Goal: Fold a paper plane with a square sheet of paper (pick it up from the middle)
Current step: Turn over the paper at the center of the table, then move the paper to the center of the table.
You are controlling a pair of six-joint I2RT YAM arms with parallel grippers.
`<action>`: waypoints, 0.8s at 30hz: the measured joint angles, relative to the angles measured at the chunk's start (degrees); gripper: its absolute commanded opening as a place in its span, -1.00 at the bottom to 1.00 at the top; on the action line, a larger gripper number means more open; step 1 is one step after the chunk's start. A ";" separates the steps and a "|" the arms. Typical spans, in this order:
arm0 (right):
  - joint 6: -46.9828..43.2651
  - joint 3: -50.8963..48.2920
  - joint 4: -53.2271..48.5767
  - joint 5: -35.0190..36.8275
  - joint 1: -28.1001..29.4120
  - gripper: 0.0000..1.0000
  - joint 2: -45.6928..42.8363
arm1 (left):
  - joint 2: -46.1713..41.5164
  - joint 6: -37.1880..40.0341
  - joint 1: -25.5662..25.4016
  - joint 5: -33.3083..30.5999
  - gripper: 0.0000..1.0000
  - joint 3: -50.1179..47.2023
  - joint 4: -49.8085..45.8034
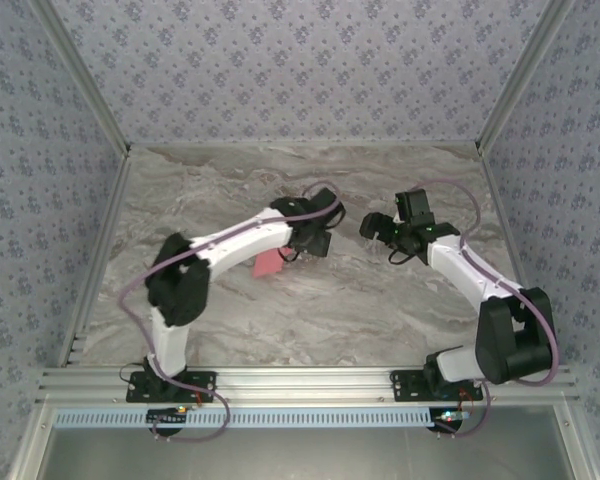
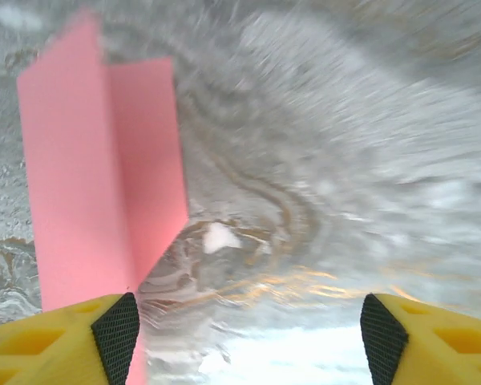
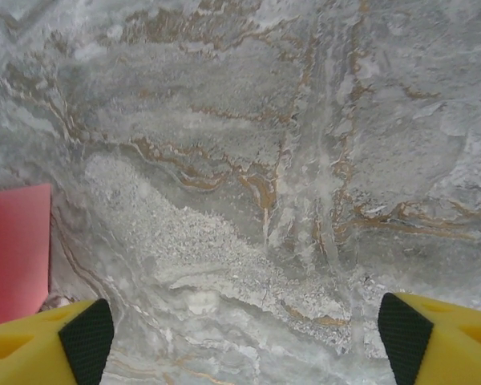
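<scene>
By paper (image 2: 80, 176), left end effector (image 2: 249, 333) spread

The surface (image 1: 330, 310) has a grey marble finish with tan-brown veining. Walls (image 1: 300, 60) on three sides carry pale blue-grey floral wallpaper. Aluminium struts (image 1: 84, 75) run along the two rear corners. An aluminium rail (image 1: 310, 380) borders the near edge. Lighting is even.

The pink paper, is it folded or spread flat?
Folded: the pink paper shows a straight crease along its length, where two uneven panels meet.
</scene>
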 measured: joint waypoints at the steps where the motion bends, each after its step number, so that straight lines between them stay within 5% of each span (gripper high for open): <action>1: -0.17 0.57 -0.11 -0.46 0.22 0.58 0.90 | -2.84 -0.24 0.79 2.08 0.56 -1.33 1.49; 12: -2.23 17.40 2.49 -8.76 17.29 -0.40 20.39 | -18.16 -10.62 21.03 13.03 0.08 -28.15 13.11; 24: -1.57 34.29 2.80 -15.52 27.91 -0.56 41.35 | -29.03 -16.06 30.03 13.60 -0.03 -40.06 14.12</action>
